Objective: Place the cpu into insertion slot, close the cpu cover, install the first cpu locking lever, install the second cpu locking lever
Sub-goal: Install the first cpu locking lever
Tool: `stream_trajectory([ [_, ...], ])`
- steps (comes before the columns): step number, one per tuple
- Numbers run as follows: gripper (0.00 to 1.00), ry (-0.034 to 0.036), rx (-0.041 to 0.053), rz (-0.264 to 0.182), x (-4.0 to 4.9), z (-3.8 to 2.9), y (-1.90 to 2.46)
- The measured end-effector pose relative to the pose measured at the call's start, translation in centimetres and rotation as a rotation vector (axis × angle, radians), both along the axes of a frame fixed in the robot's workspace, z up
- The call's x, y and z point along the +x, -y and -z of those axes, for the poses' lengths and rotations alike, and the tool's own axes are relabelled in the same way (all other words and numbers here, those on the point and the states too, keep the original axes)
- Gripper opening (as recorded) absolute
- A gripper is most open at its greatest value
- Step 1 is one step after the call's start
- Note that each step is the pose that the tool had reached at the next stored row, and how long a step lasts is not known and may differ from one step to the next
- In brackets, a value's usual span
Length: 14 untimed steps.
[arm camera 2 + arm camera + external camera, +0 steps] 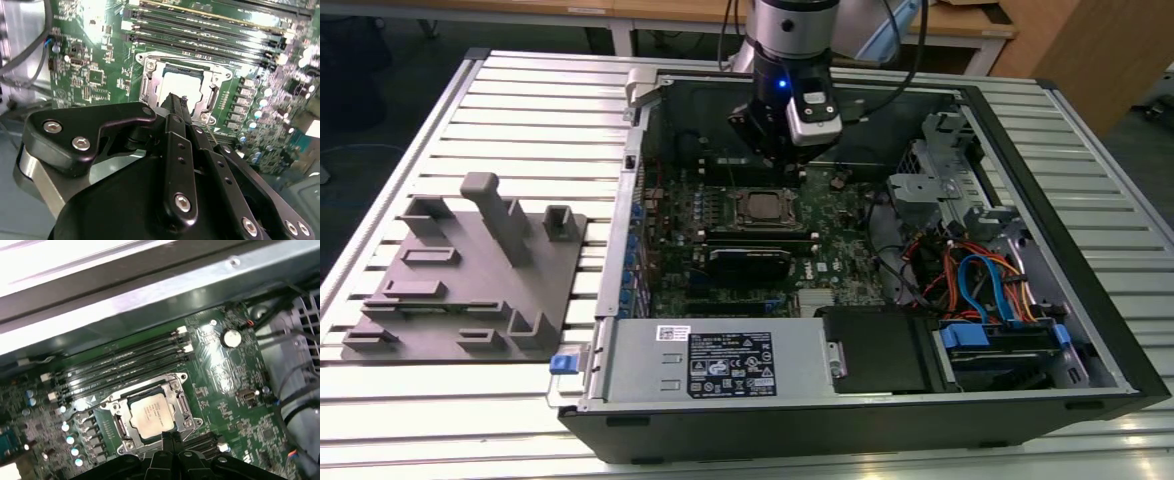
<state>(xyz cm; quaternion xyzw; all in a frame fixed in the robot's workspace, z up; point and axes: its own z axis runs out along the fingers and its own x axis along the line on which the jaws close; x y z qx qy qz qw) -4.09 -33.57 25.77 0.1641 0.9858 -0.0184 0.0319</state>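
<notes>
Two fingers [175, 447] of the gripper [176, 102] are pressed together with nothing between them. They hang just over one edge of the cover [181, 401]. The cpu [151, 412] lies flat in the slot [121, 424] on the green board [220, 390]. The cover lies shut over it, I think to hold it down. Tips shut tight like that look good for pushing small parts.
</notes>
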Motion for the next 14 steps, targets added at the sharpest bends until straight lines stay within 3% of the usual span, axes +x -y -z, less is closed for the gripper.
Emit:
stream_trajectory([
  [4, 0.10, 0.0000, 0.0001, -0.053, 0.00, 0.02, 0.00],
  [14, 0.10, 0.0000, 0.0000, -0.058, 0.00, 0.01, 0.00],
])
